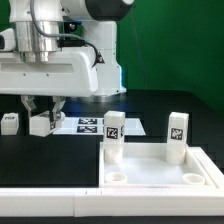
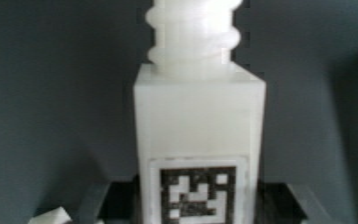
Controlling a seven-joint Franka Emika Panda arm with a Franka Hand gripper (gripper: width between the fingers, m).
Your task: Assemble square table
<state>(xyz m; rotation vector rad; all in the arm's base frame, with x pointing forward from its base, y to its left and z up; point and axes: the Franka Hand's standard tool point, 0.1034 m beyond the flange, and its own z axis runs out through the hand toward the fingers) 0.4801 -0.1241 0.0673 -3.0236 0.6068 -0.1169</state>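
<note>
The square table top [image 1: 160, 172], a white tray with a raised rim, lies at the front on the exterior view's right. Two white tagged legs stand upright on it, one [image 1: 112, 135] at its left corner and one [image 1: 177, 136] further right. My gripper [image 1: 41, 108] is raised above the table on the exterior view's left, shut on a third white leg [image 1: 40, 123]. In the wrist view that leg [image 2: 197, 110] fills the frame, threaded end away from me and tag near the dark fingers [image 2: 126, 198] pressing its sides. A fourth leg [image 1: 10, 122] lies just left of it.
The marker board [image 1: 92, 126] lies flat on the black table between my gripper and the table top. A long white border wall [image 1: 50, 203] runs along the front edge. A green backdrop stands behind.
</note>
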